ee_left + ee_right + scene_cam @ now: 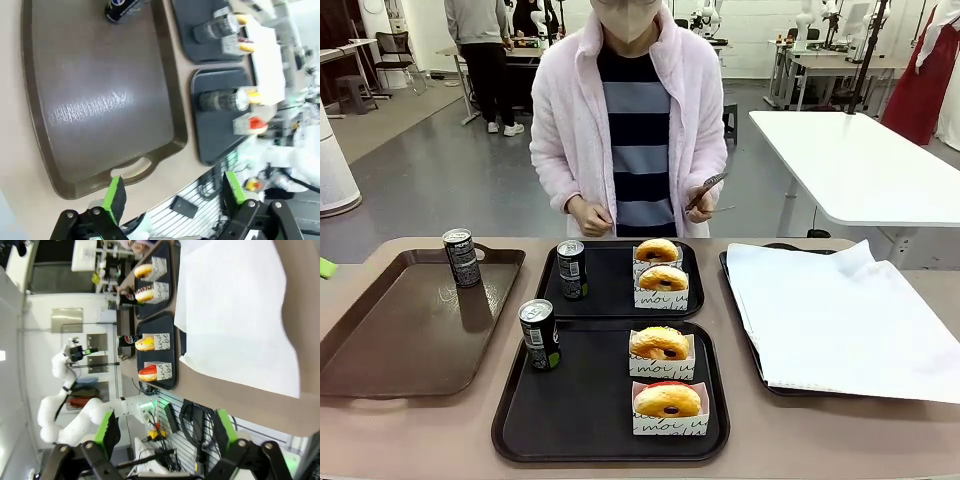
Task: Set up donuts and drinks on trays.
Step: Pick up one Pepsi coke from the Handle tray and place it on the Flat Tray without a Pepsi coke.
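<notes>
Tan table is holding two black trays [605, 440], each carrying one can and two donuts, while a spare can [461, 257] is standing upright on the far-left brown tray [380, 340], nearest the spread, empty left gripper [172, 200]; right gripper [162, 432] is also gaping empty.

Your front camera faces the person across the desk [400, 440]; both wrist cameras hang high, rolled sideways, sharing the black trays [590, 415] [210, 145] [150, 330].

Tan table [420, 430] bears trays [610, 410], brown tray [380, 340]
</notes>
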`<move>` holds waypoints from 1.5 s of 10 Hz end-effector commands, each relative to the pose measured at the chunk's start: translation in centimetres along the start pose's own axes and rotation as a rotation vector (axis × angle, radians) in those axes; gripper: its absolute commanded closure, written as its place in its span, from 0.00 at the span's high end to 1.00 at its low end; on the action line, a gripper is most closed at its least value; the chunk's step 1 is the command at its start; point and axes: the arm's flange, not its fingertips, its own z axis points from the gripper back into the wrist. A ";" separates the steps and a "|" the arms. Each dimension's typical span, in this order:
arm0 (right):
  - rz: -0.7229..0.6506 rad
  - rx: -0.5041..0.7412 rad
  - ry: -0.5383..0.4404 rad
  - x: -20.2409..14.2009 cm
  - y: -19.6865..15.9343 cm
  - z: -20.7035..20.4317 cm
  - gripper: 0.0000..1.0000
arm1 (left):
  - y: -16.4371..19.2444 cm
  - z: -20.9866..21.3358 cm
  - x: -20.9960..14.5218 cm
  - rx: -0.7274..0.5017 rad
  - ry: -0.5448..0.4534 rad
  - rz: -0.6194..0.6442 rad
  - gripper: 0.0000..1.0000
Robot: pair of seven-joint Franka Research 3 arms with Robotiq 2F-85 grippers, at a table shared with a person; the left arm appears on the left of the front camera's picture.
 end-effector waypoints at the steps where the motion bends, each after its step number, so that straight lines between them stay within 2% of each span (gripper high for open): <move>1: 0.018 0.023 -0.012 0.2 0.0 0.0 1.00 | 1.7 1.0 -0.6 -0.156 -0.059 -0.008 1.00; 2: 0.018 0.023 -0.012 0.2 0.0 0.0 1.00 | 3.1 2.1 -0.8 -0.218 -0.099 0.008 1.00; 6: 0.018 0.023 -0.012 0.2 0.0 0.0 1.00 | 6.9 3.7 -1.9 -0.268 -0.117 0.086 1.00; 15: 0.018 0.023 -0.012 0.2 0.0 0.0 1.00 | 6.2 3.3 -2.4 -0.246 -0.101 0.097 1.00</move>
